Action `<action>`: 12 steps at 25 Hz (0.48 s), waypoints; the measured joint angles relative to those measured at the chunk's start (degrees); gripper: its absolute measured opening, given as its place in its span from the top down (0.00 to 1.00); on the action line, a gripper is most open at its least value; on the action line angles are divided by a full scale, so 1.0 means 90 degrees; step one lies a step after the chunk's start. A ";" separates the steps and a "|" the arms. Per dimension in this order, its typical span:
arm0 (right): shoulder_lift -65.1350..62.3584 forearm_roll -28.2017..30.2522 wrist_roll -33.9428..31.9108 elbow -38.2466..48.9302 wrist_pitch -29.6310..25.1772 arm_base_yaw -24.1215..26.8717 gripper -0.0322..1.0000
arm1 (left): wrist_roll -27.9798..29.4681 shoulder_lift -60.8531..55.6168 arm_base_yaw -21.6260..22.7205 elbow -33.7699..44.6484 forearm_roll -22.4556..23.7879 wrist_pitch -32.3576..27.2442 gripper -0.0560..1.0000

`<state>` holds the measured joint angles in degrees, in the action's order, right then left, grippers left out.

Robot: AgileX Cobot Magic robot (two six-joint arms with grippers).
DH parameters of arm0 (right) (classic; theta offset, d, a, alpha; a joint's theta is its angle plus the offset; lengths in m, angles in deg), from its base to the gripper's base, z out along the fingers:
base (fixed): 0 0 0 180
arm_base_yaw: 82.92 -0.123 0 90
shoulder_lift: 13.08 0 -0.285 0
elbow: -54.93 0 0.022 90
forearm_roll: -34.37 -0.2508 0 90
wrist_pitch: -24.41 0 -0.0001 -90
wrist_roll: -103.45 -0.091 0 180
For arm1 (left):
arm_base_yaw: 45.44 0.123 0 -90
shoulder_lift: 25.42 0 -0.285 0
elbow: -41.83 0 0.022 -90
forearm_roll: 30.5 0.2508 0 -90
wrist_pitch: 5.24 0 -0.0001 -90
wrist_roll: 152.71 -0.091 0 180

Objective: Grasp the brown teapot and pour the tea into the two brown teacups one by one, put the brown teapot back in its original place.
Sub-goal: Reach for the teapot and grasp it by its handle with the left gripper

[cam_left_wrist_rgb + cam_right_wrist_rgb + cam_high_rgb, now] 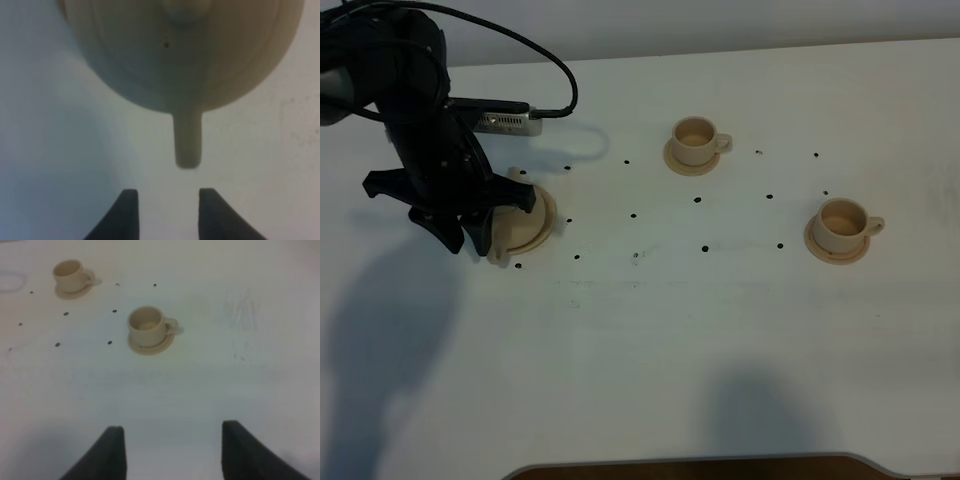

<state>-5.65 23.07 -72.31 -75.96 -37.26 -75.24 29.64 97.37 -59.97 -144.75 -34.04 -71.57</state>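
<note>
- The brown teapot [185,60] is at the table's 9 o'clock in the high view, on its wide saucer [548,213], and the left arm hides most of it there.
- In the left wrist view the pot's round body fills the far side, with its handle [188,145] sticking out straight toward the camera.
- The left gripper [167,200] is released and holds nothing. Its two dark fingers [127,212] are spread apart, and the handle ends just ahead of the tips, in line with the gap and not touching either finger.
- The right gripper [172,447] is also released, with its fingers wide apart over the bare white table [640,340] and nothing between them.
- One teacup [698,140] stands on its small saucer at about 1 o'clock from the table's middle.
- The other teacup [843,224] stands on its saucer at about 3 o'clock, well apart from the first.
- In the high view both cup handles point to 3 o'clock.
- Whether either cup holds tea cannot be told.
- A black cable runs into a silver box [506,121] at about 12 o'clock from the teapot.
</note>
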 joint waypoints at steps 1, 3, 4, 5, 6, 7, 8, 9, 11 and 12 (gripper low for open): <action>0.0000 0.0000 0.0000 0.0000 0.0000 0.0000 0.54 | 0.0000 0.0040 0.0000 0.0000 -0.0014 0.0033 0.64; 0.0000 0.0000 0.0000 0.0000 0.0000 0.0000 0.54 | 0.0000 0.0105 0.0000 -0.0006 -0.0060 0.0085 0.64; 0.0000 0.0000 0.0000 0.0000 0.0000 0.0000 0.54 | 0.0000 0.0121 0.0000 -0.0013 -0.0080 0.0130 0.64; 0.0000 0.0000 0.0000 0.0000 0.0000 0.0000 0.54 | 0.0000 0.0154 0.0000 -0.0044 -0.0095 0.0161 0.64; 0.0000 0.0000 0.0000 0.0000 0.0000 0.0000 0.54 | 0.0000 0.0184 0.0000 -0.0085 -0.0102 0.0181 0.64; 0.0000 0.0000 0.0000 0.0000 0.0000 0.0000 0.54 | 0.0000 0.0216 0.0000 -0.0128 -0.0102 0.0210 0.64; 0.0000 0.0000 0.0000 0.0000 0.0000 0.0000 0.54 | 0.0006 0.0255 0.0000 -0.0189 -0.0108 0.0229 0.64; 0.0000 0.0000 0.0000 0.0000 0.0000 0.0000 0.54 | 0.0004 0.0288 0.0000 -0.0240 -0.0107 0.0244 0.64; 0.0000 0.0000 0.0000 0.0000 0.0000 0.0000 0.54 | 0.0004 0.0340 0.0000 -0.0329 -0.0107 0.0244 0.64; 0.0000 0.0000 0.0000 0.0000 0.0000 0.0000 0.54 | 0.0004 0.0361 0.0000 -0.0378 -0.0107 0.0244 0.64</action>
<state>-5.65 23.07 -72.31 -75.96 -37.26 -75.24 29.68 100.62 -59.97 -148.15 -35.00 -69.37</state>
